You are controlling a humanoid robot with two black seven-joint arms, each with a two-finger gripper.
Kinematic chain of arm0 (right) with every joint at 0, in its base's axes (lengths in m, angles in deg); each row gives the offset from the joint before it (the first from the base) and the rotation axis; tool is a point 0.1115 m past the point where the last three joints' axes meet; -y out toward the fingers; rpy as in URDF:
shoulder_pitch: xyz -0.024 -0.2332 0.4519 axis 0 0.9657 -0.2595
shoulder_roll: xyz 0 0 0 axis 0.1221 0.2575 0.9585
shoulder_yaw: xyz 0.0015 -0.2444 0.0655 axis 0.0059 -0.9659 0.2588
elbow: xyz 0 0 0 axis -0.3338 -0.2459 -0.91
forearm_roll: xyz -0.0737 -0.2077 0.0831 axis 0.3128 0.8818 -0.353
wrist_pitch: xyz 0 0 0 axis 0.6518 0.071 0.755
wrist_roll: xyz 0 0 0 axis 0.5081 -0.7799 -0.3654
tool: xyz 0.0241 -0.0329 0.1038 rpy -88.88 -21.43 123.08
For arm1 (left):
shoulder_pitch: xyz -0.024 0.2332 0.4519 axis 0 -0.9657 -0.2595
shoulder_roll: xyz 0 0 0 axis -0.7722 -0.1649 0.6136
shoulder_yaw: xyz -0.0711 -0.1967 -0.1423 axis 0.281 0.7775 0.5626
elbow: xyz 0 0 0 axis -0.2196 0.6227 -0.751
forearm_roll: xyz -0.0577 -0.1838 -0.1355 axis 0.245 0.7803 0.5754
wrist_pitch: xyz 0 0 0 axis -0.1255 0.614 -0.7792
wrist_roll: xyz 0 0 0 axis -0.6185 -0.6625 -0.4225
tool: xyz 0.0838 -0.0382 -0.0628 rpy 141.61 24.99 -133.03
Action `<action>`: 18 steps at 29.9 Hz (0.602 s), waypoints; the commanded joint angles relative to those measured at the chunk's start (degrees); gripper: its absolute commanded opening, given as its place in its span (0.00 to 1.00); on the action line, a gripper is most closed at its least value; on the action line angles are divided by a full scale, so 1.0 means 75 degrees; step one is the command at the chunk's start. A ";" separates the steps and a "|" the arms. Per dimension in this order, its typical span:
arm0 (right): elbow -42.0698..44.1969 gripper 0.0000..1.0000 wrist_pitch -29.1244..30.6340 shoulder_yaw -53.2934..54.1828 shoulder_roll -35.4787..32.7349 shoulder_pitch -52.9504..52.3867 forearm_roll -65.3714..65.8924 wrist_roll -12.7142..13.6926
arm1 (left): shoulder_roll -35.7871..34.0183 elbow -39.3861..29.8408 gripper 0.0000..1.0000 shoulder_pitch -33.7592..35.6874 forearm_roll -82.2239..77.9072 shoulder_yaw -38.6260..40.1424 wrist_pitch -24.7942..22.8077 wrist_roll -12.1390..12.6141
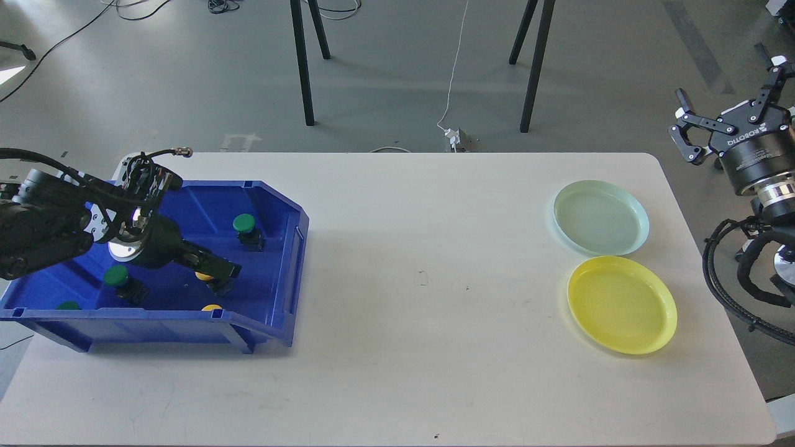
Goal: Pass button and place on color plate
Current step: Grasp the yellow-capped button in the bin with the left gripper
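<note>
A blue bin [292, 248] at the left of the table holds several buttons. A green button [244, 222] stands at the back, another green one [115, 276] at the left, and a third [67, 305] peeks over the front wall. My left gripper [218, 269] reaches down into the bin and lies over a yellow button [202, 276], of which only a sliver shows; its fingers cannot be told apart. A second yellow button [212, 307] peeks over the front wall. My right gripper [720, 71] is open and empty, raised off the table's right edge.
A pale green plate [600, 217] and a yellow plate [621, 304] lie side by side at the table's right, both with nothing on them. Stand legs [302, 62] rise behind the table. A white cable [456, 62] runs across the floor.
</note>
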 commanded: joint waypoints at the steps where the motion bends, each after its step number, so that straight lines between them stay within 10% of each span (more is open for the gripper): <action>1: -0.0007 0.99 0.0000 0.0011 -0.0002 0.0050 -0.0012 -0.0001 | 0.0195 0.0397 0.98 -0.0285 0.0002 -0.0009 0.0110 0.0000; 18: 0.0004 0.99 0.0000 0.0093 -0.0002 0.0320 -0.0012 -0.0048 | 0.0243 0.0668 0.89 -0.0602 -0.0022 -0.0032 0.0239 0.0000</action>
